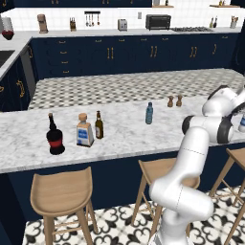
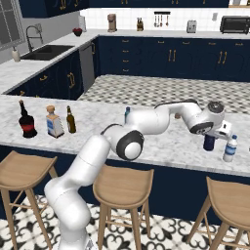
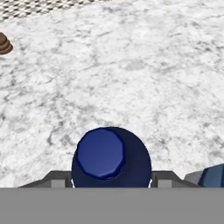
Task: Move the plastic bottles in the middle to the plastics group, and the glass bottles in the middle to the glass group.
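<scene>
My gripper (image 2: pixel 211 136) is shut on the stubby navy plastic bottle (image 2: pixel 209 143) at the right end of the marble counter (image 2: pixel 161 141). The hand view looks down on its blue cap (image 3: pixel 101 152), with a finger (image 3: pixel 56 179) pressed to each side. Just right of it stands the pale blue-and-white bottle (image 2: pixel 229 149) of the plastics group, also at the frame edge (image 1: pixel 242 122). The slim light blue bottle (image 1: pixel 149 113) stands mid-counter. The amber glass bottle (image 1: pixel 99 125) stands beside the square cork-topped bottle (image 1: pixel 84 130) and the black round-bellied bottle (image 1: pixel 55 136) at the left.
Two brown shakers (image 1: pixel 174 101) stand behind the light blue bottle; one shows at the hand view's left edge (image 3: pixel 4 43). Wooden stools (image 1: pixel 62 194) line the counter's near side. A sink (image 2: pixel 46 51) sits on the far left counter.
</scene>
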Available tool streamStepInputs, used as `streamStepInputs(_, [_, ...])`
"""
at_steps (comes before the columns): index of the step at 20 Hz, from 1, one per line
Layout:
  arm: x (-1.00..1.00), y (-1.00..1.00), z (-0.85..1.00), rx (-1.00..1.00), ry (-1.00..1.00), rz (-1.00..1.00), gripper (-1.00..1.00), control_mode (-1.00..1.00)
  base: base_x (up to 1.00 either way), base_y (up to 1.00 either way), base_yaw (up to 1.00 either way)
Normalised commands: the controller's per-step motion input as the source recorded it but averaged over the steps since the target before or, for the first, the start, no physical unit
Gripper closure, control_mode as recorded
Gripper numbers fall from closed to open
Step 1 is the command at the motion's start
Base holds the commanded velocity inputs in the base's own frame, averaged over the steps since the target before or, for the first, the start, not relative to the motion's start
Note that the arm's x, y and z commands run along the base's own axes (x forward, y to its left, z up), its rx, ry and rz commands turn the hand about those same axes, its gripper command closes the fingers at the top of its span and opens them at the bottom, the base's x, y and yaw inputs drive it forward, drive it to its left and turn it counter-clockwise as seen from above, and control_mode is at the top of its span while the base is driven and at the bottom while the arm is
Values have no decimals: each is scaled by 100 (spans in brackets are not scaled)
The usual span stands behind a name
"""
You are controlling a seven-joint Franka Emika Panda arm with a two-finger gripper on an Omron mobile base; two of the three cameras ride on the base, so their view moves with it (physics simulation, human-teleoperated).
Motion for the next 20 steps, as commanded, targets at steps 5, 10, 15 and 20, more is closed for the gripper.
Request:
streamStepInputs(5, [-6,0,-7,0,-2,-1,100,-100,0,0,0])
streamStepInputs(10, [0,0,0,0,0,0,-100,-100,0,0,0])
streamStepInputs(15, [0,0,12,-2,0,0,-100,-100,0,0,0])
streamStepInputs(20, [0,0,41,0,0,-1,-100,-100,0,0,0])
